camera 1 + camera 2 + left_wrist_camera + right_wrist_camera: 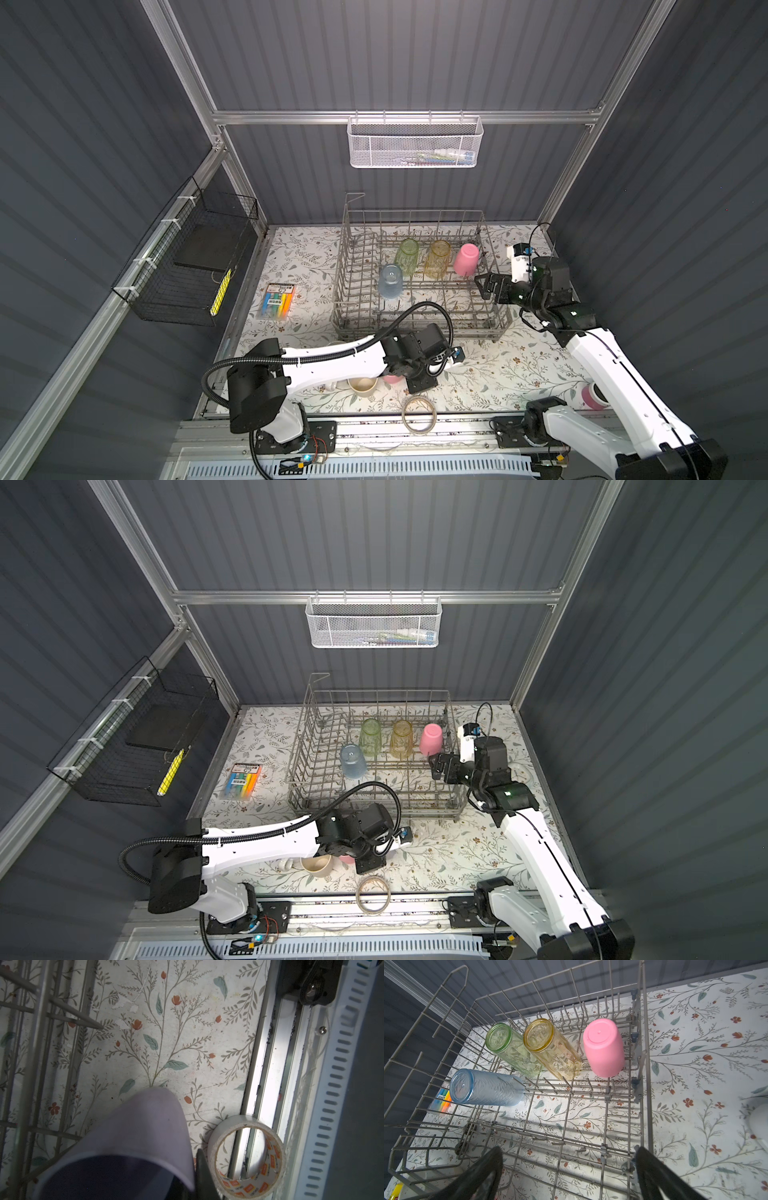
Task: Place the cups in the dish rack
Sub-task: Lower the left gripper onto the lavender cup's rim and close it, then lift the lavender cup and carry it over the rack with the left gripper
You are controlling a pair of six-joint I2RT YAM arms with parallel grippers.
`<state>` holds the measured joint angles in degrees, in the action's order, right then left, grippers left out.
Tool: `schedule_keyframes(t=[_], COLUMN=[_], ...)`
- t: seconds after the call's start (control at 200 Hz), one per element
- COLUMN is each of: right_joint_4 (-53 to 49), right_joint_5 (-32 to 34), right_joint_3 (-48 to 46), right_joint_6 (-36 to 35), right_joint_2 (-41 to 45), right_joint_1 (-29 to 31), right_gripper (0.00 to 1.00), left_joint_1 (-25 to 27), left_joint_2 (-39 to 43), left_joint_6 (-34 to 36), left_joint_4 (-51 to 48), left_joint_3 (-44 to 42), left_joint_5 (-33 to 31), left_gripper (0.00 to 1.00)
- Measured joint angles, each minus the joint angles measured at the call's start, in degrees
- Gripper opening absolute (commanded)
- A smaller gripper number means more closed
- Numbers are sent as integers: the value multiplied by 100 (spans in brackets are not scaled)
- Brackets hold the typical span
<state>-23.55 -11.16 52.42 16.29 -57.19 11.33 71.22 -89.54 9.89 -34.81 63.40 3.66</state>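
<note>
Lilac cup [141, 1126]: we pinch its rim with the left gripper [420, 383] for lifting; right gripper [481, 286] gapes empty at the dish rack's [465, 330] right edge.

Grey wire dish rack [345, 266] sits at the back-centre of the floral mat [498, 374] with four cups inside, all inverted and leaning on the tines: green tumbler [406, 257], amber tumbler [438, 259] and pink cup [466, 259] in a row along the far side, and blue tumbler [390, 281] one row nearer, left of the green. In front of the rack on the mat, beige cup [362, 384] stands upright, mouth up, with second pink cup [392, 378] just beside it, mostly hidden. Lilac cup [135, 1136] is outside the rack, tipped, open mouth toward the left wrist view, close to the rack's wires.
</note>
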Motion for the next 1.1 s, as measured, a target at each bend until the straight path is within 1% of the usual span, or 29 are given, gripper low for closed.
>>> schedule_keyframes(t=[0.305, 0.51, 0.745, 0.846, 1.011, 1.101], right_joint_4=[-4, -13, -20, -9, 105, 260], right_joint_5=[2, 2, -107, -323, -951, -1296], right_joint_3=[-2, -24, -26, -24, -22, -20], right_joint_6=[2, 2, 55, 170, 402, 540], right_joint_2=[195, 332, 498, 656, 833, 905], right_joint_1=[-11, -31, -33, -37, -48, -48], right_gripper=[99, 99, 99, 99, 99, 99], left_joint_1=[0, 0, 0, 0, -7, -149], left_joint_2=[105, 557, 1185, 1580, 2218, 2435], left_joint_6=[9, 24, 24, 24, 24, 15], left_joint_4=[-87, -94, 94, 354, 883, 1263], left_joint_3=[122, 168, 210, 160, 2, -127], left_joint_5=[48, 140, 474, 579, 708, 857], left_gripper=[0, 0, 0, 0, 0, 0])
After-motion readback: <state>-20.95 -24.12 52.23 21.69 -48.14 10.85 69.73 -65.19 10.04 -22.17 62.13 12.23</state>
